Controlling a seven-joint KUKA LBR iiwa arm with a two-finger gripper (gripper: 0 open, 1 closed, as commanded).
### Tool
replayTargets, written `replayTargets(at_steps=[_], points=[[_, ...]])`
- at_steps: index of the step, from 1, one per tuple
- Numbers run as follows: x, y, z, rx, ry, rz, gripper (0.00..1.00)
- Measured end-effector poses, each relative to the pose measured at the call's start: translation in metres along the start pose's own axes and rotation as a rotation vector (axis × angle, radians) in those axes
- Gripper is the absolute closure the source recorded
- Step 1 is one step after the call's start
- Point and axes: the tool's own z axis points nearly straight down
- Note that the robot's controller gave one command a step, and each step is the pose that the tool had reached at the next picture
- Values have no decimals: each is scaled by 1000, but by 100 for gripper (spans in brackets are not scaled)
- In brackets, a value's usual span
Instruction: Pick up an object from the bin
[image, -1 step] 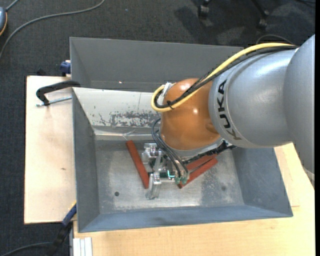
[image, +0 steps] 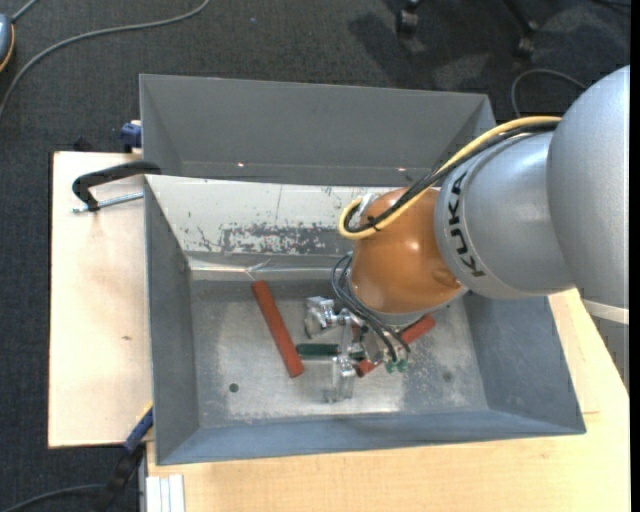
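My gripper (image: 332, 345) hangs low over the middle of the bin floor, under the orange wrist cover. Its two metal fingertips (image: 320, 315) stand apart, so it is open. A short dark green stick (image: 312, 351) lies on the floor in the gap between them; I cannot tell whether either finger touches it. Just left of the gripper, a long red bar (image: 277, 327) lies slanted on the floor. Small red and green pieces (image: 388, 365) show right of the lower fingertip, partly hidden by the wrist.
Another red piece (image: 422, 327) pokes out from under the orange cover at the right. The arm and cover hide the bin's right middle. The floor's left part and front strip are bare metal, and sloped walls ring the floor.
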Motion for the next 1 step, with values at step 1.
replayTargets(at_steps=[1], points=[[-3,2,-5,-2,-12,-1,100]])
